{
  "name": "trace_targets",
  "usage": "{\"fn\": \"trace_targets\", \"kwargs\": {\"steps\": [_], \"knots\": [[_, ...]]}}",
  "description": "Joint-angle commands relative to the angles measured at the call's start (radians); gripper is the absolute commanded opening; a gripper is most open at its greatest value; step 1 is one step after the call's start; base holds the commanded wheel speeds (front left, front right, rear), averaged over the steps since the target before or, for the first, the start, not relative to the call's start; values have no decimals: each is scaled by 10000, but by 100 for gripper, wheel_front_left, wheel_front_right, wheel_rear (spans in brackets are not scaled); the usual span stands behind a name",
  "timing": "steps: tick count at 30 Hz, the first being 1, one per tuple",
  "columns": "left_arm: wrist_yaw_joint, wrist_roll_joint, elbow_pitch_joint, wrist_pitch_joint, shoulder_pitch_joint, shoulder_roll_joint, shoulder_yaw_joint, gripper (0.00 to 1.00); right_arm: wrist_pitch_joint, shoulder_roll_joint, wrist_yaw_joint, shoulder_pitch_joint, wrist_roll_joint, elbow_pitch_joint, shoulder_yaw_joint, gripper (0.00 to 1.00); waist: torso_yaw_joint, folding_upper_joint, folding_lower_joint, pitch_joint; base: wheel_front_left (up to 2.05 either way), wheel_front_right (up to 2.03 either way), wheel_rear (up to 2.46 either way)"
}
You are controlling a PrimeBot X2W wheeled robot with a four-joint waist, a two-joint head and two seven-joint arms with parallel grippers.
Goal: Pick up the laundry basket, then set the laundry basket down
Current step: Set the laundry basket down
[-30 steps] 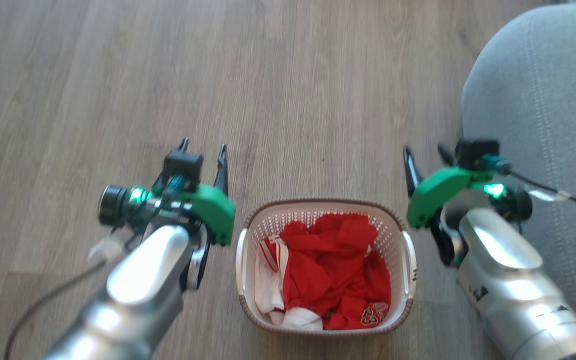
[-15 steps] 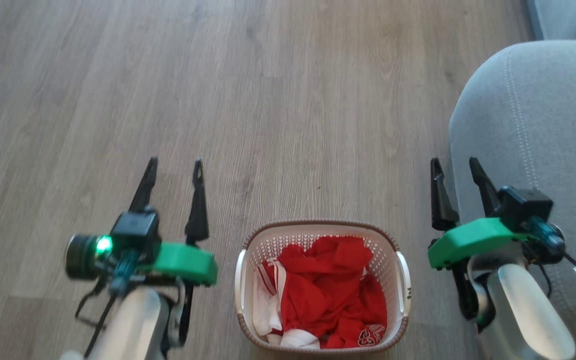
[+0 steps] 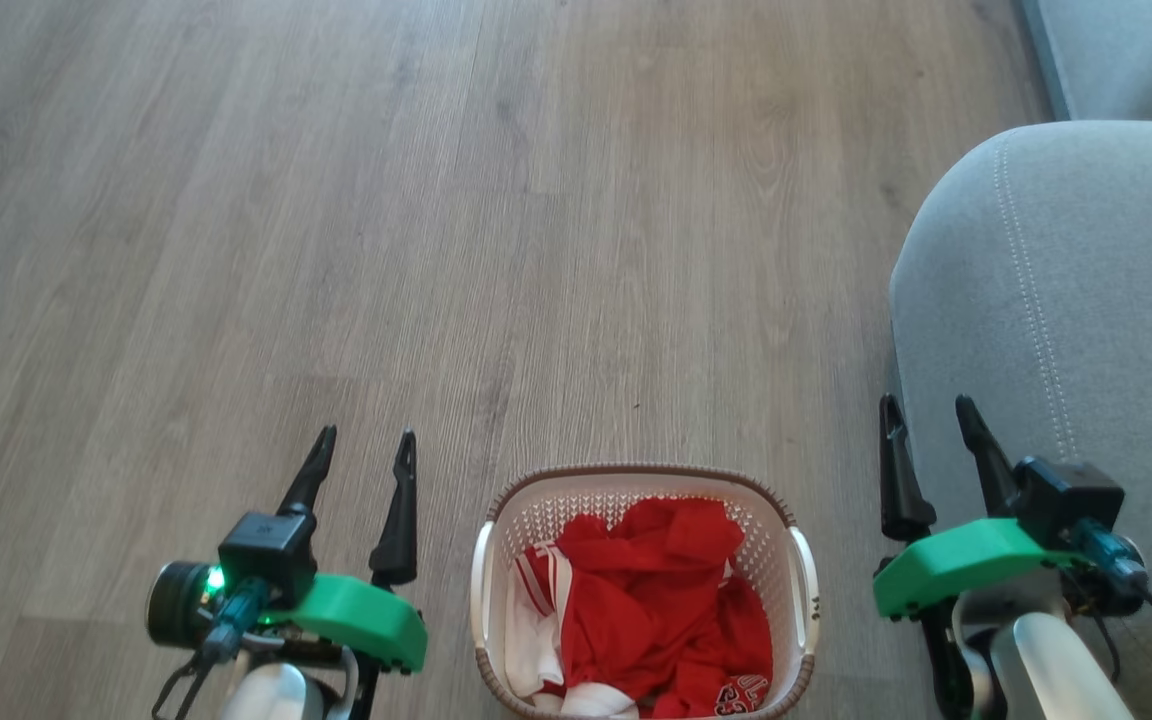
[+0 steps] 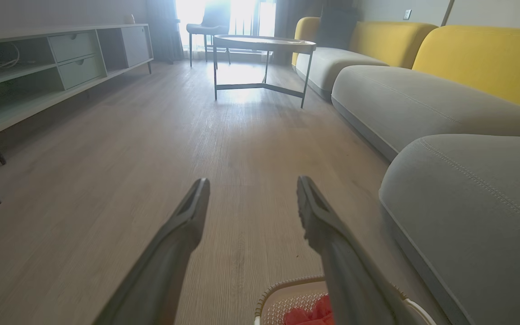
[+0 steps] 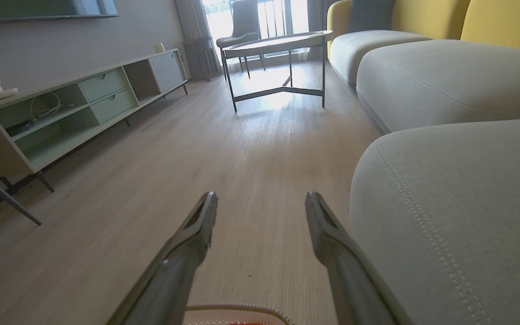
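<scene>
The laundry basket, cream-white with a brown rim and white side handles, stands on the wood floor at the bottom middle of the head view, with red and white clothes inside. My left gripper hangs open to its left, apart from the handle, fingers pointing forward. My right gripper is open to the basket's right, also clear of it. The left wrist view has the left gripper open over bare floor, with the basket at the bottom edge. The right gripper holds nothing, and the basket rim lies just below it.
A grey sofa seat bulges close beside my right gripper. Farther down the room stand a round coffee table, a low TV cabinet along the left wall, and yellow sofa backs. Open wood floor stretches ahead.
The head camera has tilted, so the basket sits lower in view. Both arms have drawn back from beside the basket and turned level, fingers now pointing forward. Both grippers stay open.
</scene>
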State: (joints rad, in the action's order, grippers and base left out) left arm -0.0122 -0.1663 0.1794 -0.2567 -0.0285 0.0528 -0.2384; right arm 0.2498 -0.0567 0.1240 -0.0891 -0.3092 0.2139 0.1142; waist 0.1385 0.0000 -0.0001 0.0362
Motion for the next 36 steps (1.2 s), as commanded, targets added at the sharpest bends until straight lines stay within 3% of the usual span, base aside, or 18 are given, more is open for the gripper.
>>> {"fn": "trace_targets", "kwargs": {"steps": [1, 36], "knots": [[-112, 91, -274, -51, -248, -17, 438, 100, 120, 63, 67, -108, 14, -149, 202, 100, -20, 0, 1, -57, 0, 0, 0], [-213, -212, -600, -51, -175, -25, 560, 100, 120, 64, 67, -232, 20, -22, 240, 100, -164, 0, 1, -55, 0, 0, 0]]}}
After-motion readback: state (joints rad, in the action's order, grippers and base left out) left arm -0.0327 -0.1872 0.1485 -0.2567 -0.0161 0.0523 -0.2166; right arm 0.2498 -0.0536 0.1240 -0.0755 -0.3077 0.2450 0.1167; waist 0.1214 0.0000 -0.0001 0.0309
